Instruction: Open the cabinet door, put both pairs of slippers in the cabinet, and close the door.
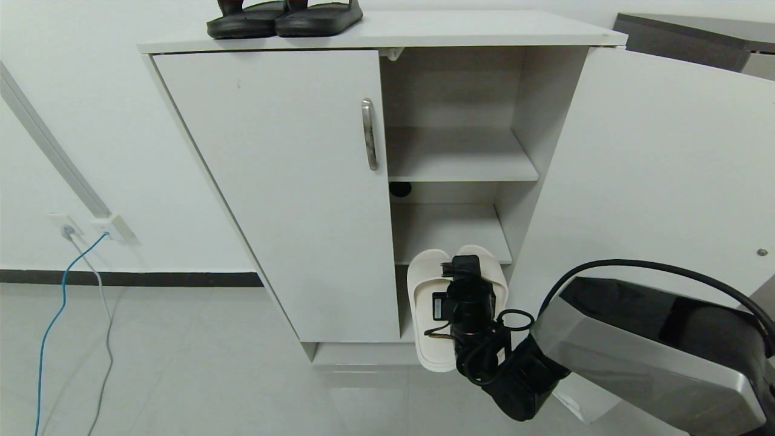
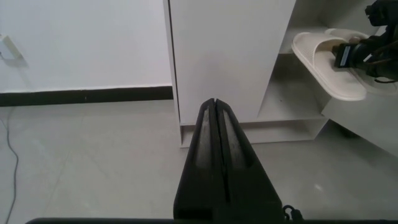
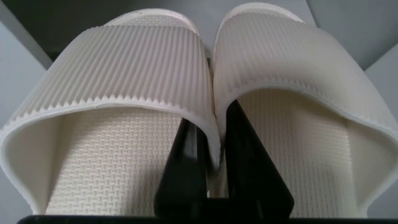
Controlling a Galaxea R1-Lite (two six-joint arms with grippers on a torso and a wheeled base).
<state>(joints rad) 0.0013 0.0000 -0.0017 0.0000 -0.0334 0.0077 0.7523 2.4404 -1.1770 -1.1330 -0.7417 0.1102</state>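
Note:
A pair of white slippers [image 1: 424, 303] [image 3: 137, 74] [image 2: 323, 59] hangs side by side at the mouth of the cabinet's bottom compartment, toes pointing inward. My right gripper [image 1: 461, 267] [image 3: 214, 134] [image 2: 357, 53] is shut on their two inner straps, pinched together. A pair of black slippers [image 1: 284, 17] rests on the cabinet top at the left. The white cabinet has its left door [image 1: 272, 181] closed and its right door [image 1: 654, 169] swung wide open. My left gripper [image 2: 214, 104] is shut and empty, low over the floor in front of the closed door.
Two bare shelves [image 1: 460, 157] [image 1: 448, 233] sit above the bottom compartment. A metal handle [image 1: 369, 133] is on the closed door. A wall socket [image 1: 66, 230] and a blue cable [image 1: 54, 315] lie at the left. A grey unit [image 1: 684, 30] stands at the back right.

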